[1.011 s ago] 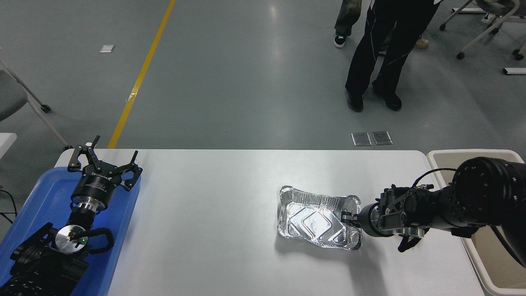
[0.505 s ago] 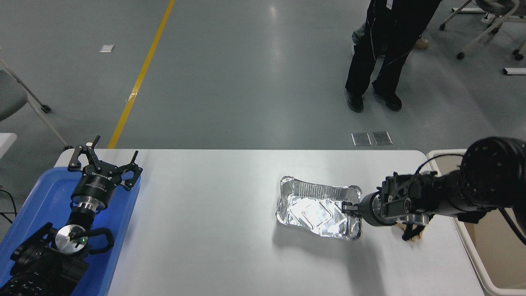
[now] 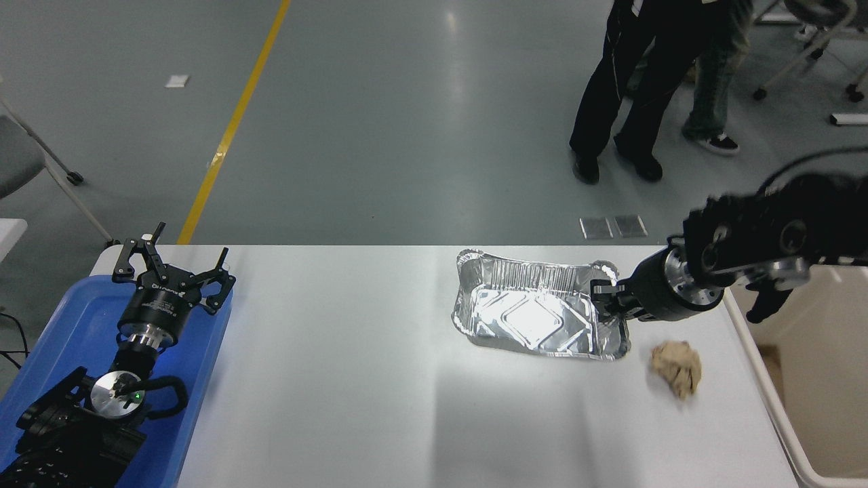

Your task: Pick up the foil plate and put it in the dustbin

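- Right gripper (image 3: 605,296): right of frame centre, fingers closed on the right-hand rim of the foil plate (image 3: 536,315); the arm enters from the right edge.
- Foil plate: lifted and tilted, its shadow on the table below it.
- Crumpled brown paper ball (image 3: 677,367): on the table, lower right of the plate, apart from it.
- Dustbin (image 3: 807,379): beige, against the table's right end, cut off by the frame's right and bottom edges.
- Left gripper (image 3: 173,268): parked at lower left over the blue tray (image 3: 54,339), fingers spread open, empty.
- White table (image 3: 339,379): glossy, with light glare.
- Room: grey floor, yellow line upper left; a person's legs (image 3: 627,102) upper right, upper bodies cut off.
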Robot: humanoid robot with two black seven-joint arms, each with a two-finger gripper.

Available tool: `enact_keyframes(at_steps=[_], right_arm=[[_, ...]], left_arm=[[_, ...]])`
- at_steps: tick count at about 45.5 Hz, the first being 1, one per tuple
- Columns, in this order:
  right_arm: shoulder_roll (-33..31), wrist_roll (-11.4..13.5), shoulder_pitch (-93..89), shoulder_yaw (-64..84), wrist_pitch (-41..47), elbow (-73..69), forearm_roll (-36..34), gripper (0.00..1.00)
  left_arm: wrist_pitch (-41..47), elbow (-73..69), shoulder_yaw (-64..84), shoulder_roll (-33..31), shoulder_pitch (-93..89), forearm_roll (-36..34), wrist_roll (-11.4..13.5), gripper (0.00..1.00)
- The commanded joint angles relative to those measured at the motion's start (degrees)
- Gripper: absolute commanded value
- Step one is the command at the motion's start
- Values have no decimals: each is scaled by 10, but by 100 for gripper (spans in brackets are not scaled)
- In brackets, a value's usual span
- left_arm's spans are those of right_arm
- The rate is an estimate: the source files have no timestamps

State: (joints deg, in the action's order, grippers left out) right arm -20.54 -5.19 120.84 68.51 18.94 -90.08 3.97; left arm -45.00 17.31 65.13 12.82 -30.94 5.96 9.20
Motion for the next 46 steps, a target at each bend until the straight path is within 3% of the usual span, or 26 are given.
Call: enact_keyframes(at_steps=[1,13,30,39,46], right_arm=[[-57,-1,172,5,144,-30,6,0],[-76,0,257,5,221,-28,6,0],[-75,2,229,11,218,-2,10,0],[-78,3,140,33,204,95,23,0],[-116,3,44,33,197,196,26,0]], left_arm=[[0,0,1,0,0,0,1,99],[0,0,1,0,1,0,1,99],[0,0,1,-1,1,0,1,99],[0,0,1,-1,1,0,1,99],[0,0,1,-1,1,0,1,99]])
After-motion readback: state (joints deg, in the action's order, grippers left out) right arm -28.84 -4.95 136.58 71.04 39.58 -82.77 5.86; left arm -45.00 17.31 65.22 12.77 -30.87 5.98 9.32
